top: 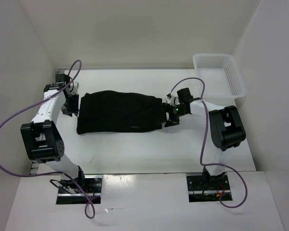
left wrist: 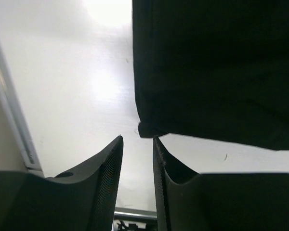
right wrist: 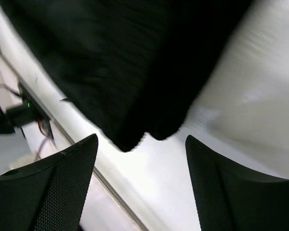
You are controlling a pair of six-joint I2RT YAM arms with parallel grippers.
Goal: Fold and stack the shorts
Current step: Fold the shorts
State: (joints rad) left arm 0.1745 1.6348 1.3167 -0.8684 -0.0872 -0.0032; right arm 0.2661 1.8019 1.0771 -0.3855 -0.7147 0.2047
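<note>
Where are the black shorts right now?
In the top view, the shorts lie in the middle of the table, between the left claw and the right claw.

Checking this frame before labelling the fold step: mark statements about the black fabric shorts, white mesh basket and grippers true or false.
1. The black fabric shorts lie on the white table between the grippers. True.
2. The shorts sit inside the white plastic mesh basket. False: the basket stands apart at the table's far right corner.
3. The right gripper is open, gripping nothing. True.
4. The left gripper is clamped on the shorts. False: its fingers are apart, bare table between them, the shorts' corner just beyond.
</note>
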